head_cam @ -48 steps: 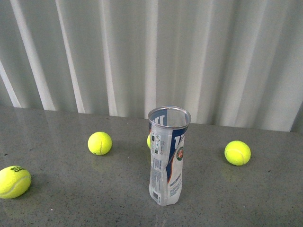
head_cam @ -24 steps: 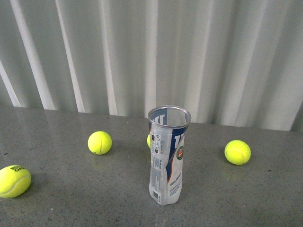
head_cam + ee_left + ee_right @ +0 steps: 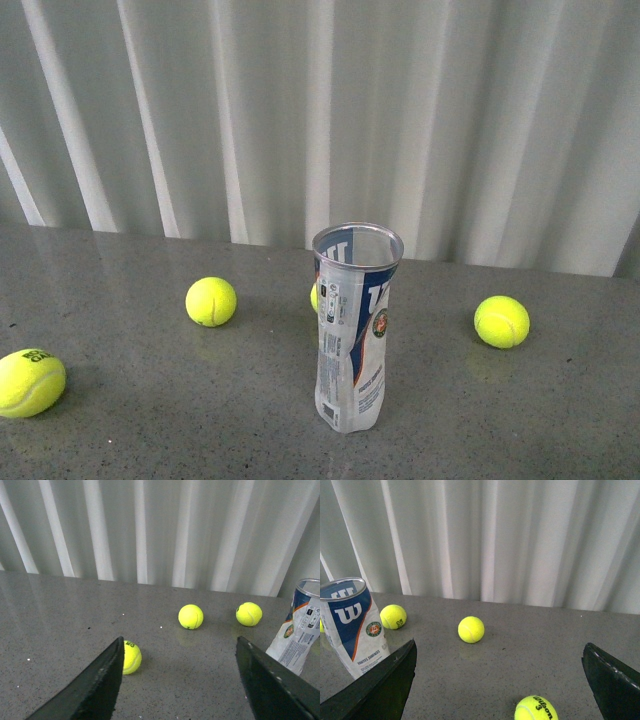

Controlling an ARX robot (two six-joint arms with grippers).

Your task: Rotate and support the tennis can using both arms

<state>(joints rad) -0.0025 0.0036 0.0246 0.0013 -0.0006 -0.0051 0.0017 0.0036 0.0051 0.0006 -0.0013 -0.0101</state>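
I found the can (image 3: 356, 330) upright at lower centre of the front view, open silver rim up, dented at mid-body, resting on the grey table (image 3: 120, 420); neither arm appeared in that view. The left gripper (image 3: 180, 680) was released, fingers spread wide, nothing between them; the can sat at the right edge of its frame, clear of the fingers. The right gripper (image 3: 500, 680) was likewise spread and empty; the can stood at the left of its frame, apart from the near finger.

I judged the step to be the approach; I would bring both grippers in from opposite sides, close one lightly on the firmer wall near the rim, avoid the dent, and keep the other ready as support before turning.

Five balls lay around: one at the left edge (image 3: 30, 383), one left of centre (image 3: 211, 302), one partly hidden behind the can (image 3: 315, 297), one at right (image 3: 502, 322), one further right outside the front view; the hidden one sat nearest and could obstruct a far-side reach.
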